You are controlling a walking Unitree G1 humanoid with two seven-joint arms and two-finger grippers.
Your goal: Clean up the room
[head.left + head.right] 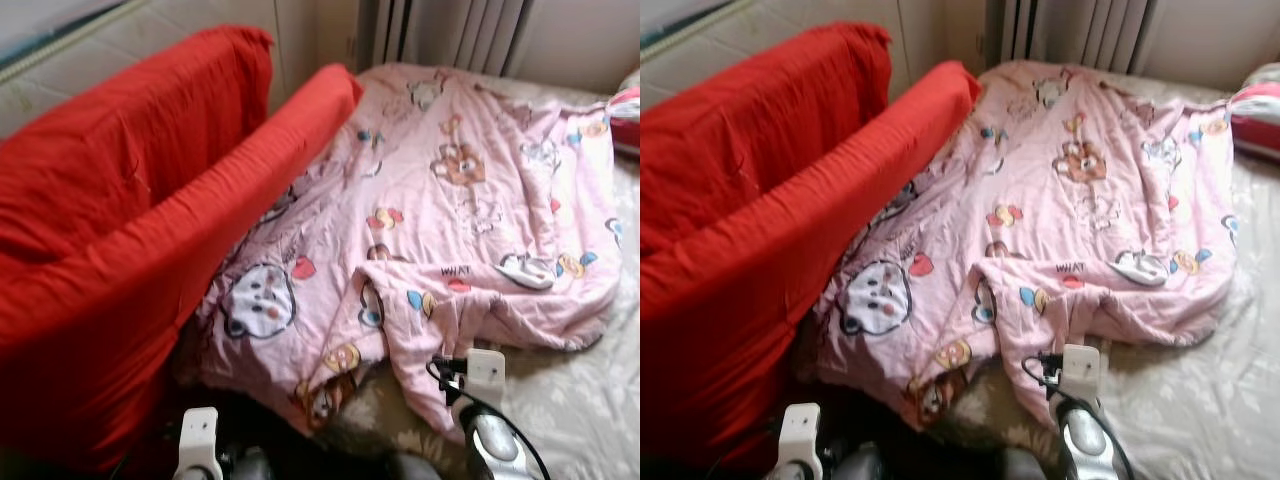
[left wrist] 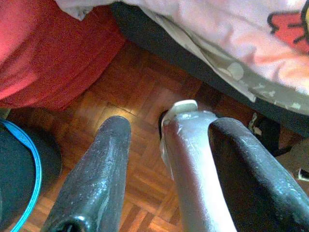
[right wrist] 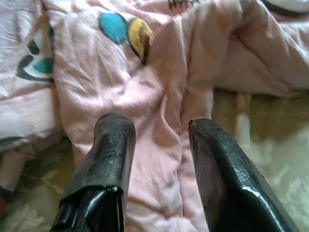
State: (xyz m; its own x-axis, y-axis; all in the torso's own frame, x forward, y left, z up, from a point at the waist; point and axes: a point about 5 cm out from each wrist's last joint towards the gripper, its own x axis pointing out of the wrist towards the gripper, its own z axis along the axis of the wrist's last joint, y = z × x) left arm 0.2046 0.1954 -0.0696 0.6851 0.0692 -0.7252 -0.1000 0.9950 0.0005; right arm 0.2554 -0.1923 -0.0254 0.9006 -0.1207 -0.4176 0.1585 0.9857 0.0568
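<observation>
The bed (image 1: 600, 420), with its pale patterned sheet bare along the near edge, carries a pink quilt (image 1: 450, 200) that lies rumpled and askew over most of it, one corner drooping off the near side toward the parquet floor (image 2: 120, 125). A red sofa (image 1: 120, 240) stands hard against the bed on the robot's left, and the quilt's edge is tucked up against it. The right tool (image 3: 157, 159) hangs just above a raised fold at the quilt's near corner, its fingers (image 3: 108, 154) parted with the ridge of cloth lying between them, not yet pinched, so it holds nothing. The left tool (image 2: 169, 164) hangs low beside the bed over the floor, fingers spread and empty. The likely trouble: the fold is loose and soft, so closing on it may catch only a thin layer that slips out, or a pull could drag the whole quilt off the bed, since part already overhangs. The edge against the sofa may also snag.
</observation>
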